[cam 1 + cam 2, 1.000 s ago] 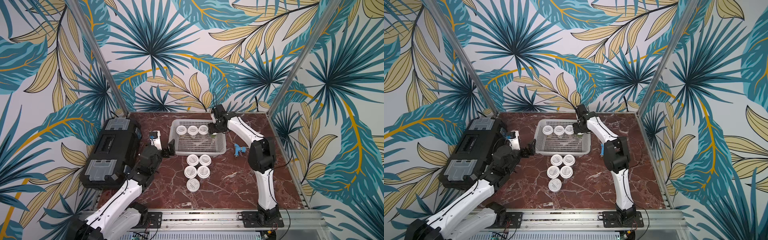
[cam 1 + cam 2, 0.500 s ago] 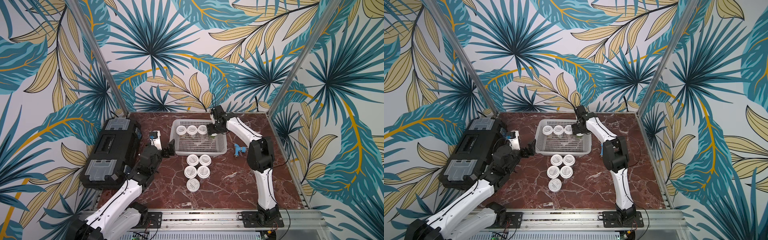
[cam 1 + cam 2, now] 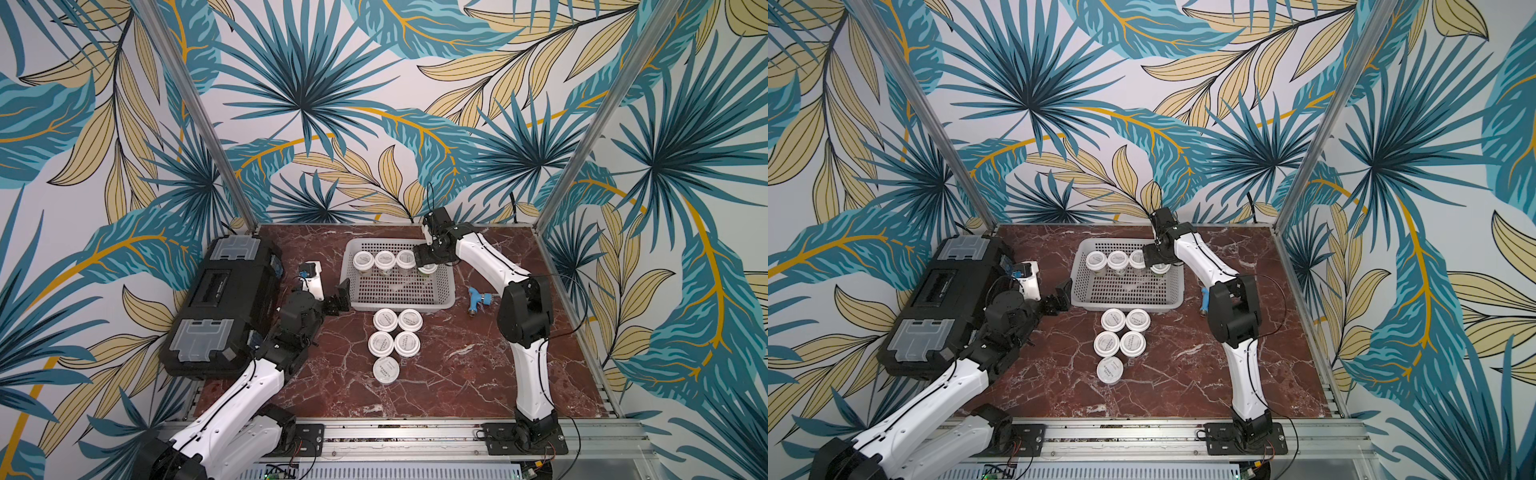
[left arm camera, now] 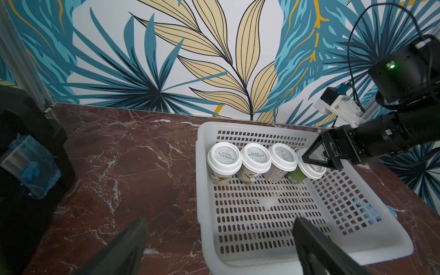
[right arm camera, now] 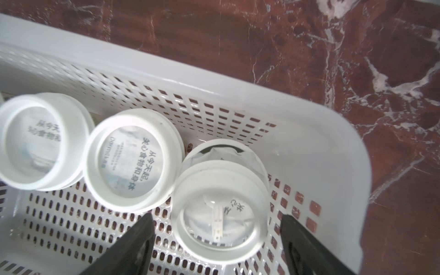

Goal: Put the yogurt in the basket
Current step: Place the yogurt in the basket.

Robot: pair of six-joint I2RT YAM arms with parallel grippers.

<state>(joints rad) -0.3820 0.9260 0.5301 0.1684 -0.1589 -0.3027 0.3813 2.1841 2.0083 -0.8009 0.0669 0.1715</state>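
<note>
The white basket [image 3: 399, 291] [image 3: 1125, 291] sits at the back middle of the marble table. Three yogurt jars [image 3: 385, 259] [image 4: 256, 158] stand in a row along its far wall. One more yogurt jar [image 5: 220, 209] [image 4: 309, 169] leans tilted at the right end of that row. My right gripper [image 3: 428, 262] [image 3: 1156, 259] [image 5: 216, 242] hangs open over this jar, with a gap on each side. Several yogurt jars [image 3: 395, 343] [image 3: 1119, 343] stand on the table in front of the basket. My left gripper [image 3: 338, 297] [image 4: 217, 247] is open and empty at the basket's near left corner.
A black toolbox [image 3: 224, 299] [image 3: 934, 307] lies along the left side of the table. A small blue object [image 3: 478, 298] lies right of the basket, beside the right arm's elbow. Patterned walls close the back and both sides.
The right gripper's jaws have spread apart around the jar at the row's right end, and the jar is let go. The left arm has not moved.
</note>
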